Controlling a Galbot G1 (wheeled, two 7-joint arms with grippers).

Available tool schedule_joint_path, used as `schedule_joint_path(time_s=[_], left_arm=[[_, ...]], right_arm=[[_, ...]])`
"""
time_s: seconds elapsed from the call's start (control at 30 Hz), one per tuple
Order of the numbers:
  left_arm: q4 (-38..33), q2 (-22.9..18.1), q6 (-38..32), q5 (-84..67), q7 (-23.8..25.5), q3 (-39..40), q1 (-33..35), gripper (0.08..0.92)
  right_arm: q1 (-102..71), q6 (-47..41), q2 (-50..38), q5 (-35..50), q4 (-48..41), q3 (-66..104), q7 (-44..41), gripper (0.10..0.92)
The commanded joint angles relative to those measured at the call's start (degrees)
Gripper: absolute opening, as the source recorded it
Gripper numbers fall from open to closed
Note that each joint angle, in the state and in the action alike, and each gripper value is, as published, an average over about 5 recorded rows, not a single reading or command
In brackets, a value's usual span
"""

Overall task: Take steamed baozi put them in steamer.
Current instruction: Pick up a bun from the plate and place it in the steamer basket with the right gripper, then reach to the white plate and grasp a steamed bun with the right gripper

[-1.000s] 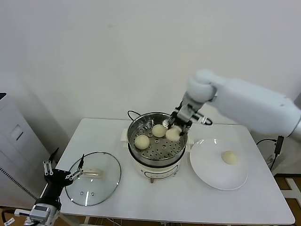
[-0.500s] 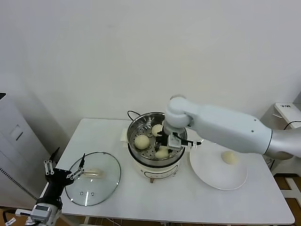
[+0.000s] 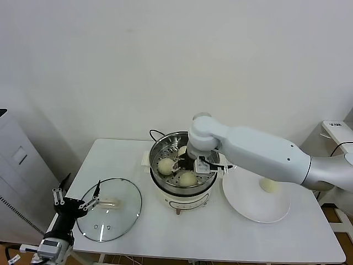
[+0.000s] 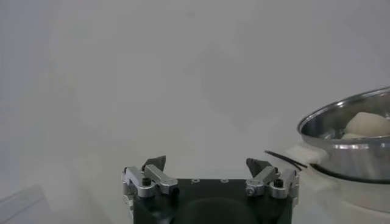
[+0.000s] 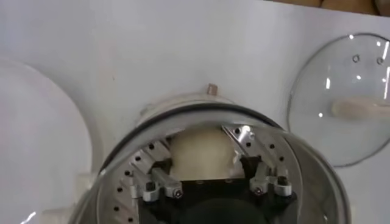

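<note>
Three baozi (image 3: 166, 165) in the steamer (image 3: 158, 144), a fourth (image 3: 268, 184) on the plate (image 3: 248, 205) | my right gripper (image 3: 188, 168) reaches into the basket, fingers wide around one bun (image 5: 203, 153) | left gripper (image 3: 75, 198) spread wide beside glass lid (image 3: 108, 209).

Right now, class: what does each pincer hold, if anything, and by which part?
The right pincer holds nothing, open around a baozi, low inside the steamer. The left pincer, open off the table's corner, holds nothing.

White table (image 3: 231, 232), plain white wall (image 3: 165, 61).
</note>
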Motion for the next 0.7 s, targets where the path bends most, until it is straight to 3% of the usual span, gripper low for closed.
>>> schedule_joint_path(time_s=[0.03,0.13,0.23,0.43,0.6,0.7], left_arm=[[0.1,0.3,-0.2,-0.2,0.1,-0.3,0.1,0.823],[0.2,0.4,-0.2,-0.4,0.1,-0.5,0.1,0.823],[0.2,0.4,-0.1,-0.3,0.1,-0.3,-0.2,0.823],[0.1,0.4,0.2,-0.1,-0.1,0.5,-0.9,0.823],[-0.3,0.4,0.1,0.1,-0.2,0.7,-0.4,0.823],[-0.6,0.5,0.0,0.1,-0.2,0.5,0.0,0.823]], right_arm=[[12.2,-18.5,-4.0,25.2,-16.3,-0.5,1.6,0.82],[18.1,-29.8,-6.8,38.1,-23.9,-7.2,0.2,0.822],[20.3,-32.6,-8.7,39.5,-31.7,-10.4,-3.3,0.823],[11.3,-31.1,-15.1,27.7,-34.1,-5.6,-4.5,0.823],[-6.7,-27.1,-17.2,9.7,-35.0,10.3,-2.8,0.823],[-13.0,-26.9,-17.2,6.5,-36.5,15.8,-1.7,0.823]])
